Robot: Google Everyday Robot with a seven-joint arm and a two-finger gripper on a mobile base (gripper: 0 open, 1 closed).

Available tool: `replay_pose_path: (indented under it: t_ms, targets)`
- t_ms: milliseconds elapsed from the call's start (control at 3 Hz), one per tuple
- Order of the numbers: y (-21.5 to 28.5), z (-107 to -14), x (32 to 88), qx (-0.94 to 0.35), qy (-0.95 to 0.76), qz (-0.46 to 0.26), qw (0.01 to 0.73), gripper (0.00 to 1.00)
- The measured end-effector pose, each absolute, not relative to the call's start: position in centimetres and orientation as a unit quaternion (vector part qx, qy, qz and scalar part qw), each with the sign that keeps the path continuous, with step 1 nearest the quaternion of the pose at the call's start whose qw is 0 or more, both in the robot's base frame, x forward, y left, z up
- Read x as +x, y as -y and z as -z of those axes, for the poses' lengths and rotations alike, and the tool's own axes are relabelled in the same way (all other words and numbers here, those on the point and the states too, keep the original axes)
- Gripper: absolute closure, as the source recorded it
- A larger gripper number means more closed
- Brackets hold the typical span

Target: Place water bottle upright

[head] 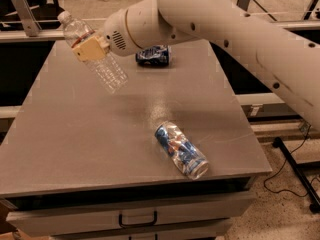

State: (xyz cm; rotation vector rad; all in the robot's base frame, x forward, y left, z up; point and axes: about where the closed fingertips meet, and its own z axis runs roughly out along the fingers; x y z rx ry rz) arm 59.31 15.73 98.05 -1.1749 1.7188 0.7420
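Note:
The water bottle (102, 64) is a clear ribbed plastic bottle with a white cap. It hangs tilted in the air above the far left part of the grey table (75, 134), cap up and to the left. My gripper (91, 48) is shut on the water bottle around its upper part, near the label band. The tan finger (91, 47) is just below the band. The bottle's base is clear of the table top.
A crushed blue-and-silver can (181, 150) lies on its side near the table's front right. Another blue can (153, 55) lies at the far edge, partly behind my arm (225, 29). A drawer with a handle (137, 219) is under the table.

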Motion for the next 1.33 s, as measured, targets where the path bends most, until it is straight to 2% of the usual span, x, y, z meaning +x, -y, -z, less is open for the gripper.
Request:
replay_pose_path:
  t_ms: [333, 1333]
  targets:
    - [-14.0, -98.5, 59.3, -0.481, -0.691, -0.295, 0.452, 1.00]
    - [-2.4, -101.7, 58.6, -0.486, -0.599, -0.334, 0.541, 1.00]
